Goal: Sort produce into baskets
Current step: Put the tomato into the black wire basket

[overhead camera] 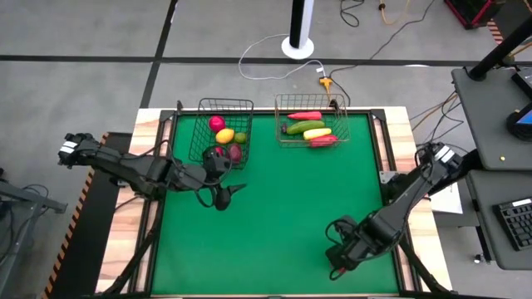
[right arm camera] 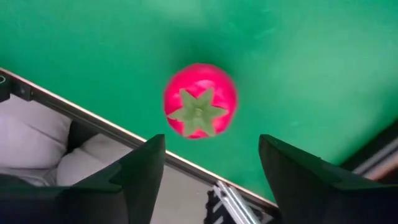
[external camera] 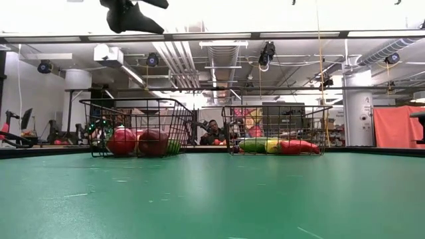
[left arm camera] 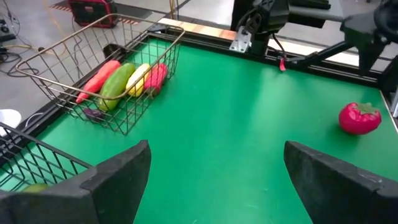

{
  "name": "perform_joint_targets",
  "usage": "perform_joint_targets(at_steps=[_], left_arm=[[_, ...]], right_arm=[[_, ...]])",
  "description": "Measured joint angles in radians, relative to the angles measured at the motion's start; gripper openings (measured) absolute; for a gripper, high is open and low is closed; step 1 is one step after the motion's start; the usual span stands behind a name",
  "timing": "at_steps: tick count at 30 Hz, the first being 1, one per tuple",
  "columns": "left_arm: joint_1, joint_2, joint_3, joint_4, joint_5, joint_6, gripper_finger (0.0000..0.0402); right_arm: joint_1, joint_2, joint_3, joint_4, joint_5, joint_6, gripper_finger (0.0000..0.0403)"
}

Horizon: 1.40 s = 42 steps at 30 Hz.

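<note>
Right gripper [right arm camera: 208, 171] is low over the near right corner of the green surface [overhead camera: 274, 216], fingers [right arm camera: 140, 171] spread apart with nothing between them. One red tomato [right arm camera: 200, 99] with a green star calyx lies on the surface just ahead of the fingertips, lined up with the gap and not touching either finger, close to the surface's edge rail. In the high view the tomato is mostly hidden under the right arm, only a bit of red showing. In the left wrist view the same tomato sits alone on the surface below the right arm's gripper. Left gripper [overhead camera: 226, 193] hangs above the surface just in front of the black basket [overhead camera: 247, 103], fingers [left arm camera: 115, 180] wide, holding nothing. Baskets: two, side by side at the far edge. Black basket on the left has five round pieces that can be counted from above: one pink-red [overhead camera: 216, 123], one yellow [overhead camera: 224, 135], one green [overhead camera: 240, 137], two dark red [overhead camera: 234, 153]. Silver basket [overhead camera: 281, 101] on the right has four long pieces lying side by side: red [overhead camera: 304, 115], green [overhead camera: 301, 127], yellow [overhead camera: 317, 133], red-pink [overhead camera: 323, 140]. A small dark piece shows at that basket's corner in the left wrist view, can't tell what it is. Loose on the surface: the one tomato.
</note>
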State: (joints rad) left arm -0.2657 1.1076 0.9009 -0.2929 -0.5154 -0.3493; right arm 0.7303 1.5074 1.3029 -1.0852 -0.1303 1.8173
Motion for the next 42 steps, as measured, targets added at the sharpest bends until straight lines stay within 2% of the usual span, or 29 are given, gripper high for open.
perform_joint_targets(at_steps=[6, 12, 21, 42], left_arm=[[0.000, 0.000, 0.000, -0.021, 0.000, 0.000, 0.0347], [0.000, 0.000, 0.000, -0.048, 0.001, 0.000, 0.0347], [-0.001, 0.002, 0.000, -0.059, 0.001, 0.000, 0.0347], [-0.001, 0.003, 0.000, -0.091, 0.002, 0.000, 0.0347]], right_arm=[[0.001, 0.063, 0.000, 0.056, -0.011, 0.004, 0.0298], [0.010, 0.081, 0.000, 0.075, -0.076, 0.052, 0.0323], [0.021, 0.101, 0.000, 0.074, -0.060, 0.112, 0.0321], [0.020, 0.261, -0.001, 0.089, -0.053, 0.094, 0.0331]])
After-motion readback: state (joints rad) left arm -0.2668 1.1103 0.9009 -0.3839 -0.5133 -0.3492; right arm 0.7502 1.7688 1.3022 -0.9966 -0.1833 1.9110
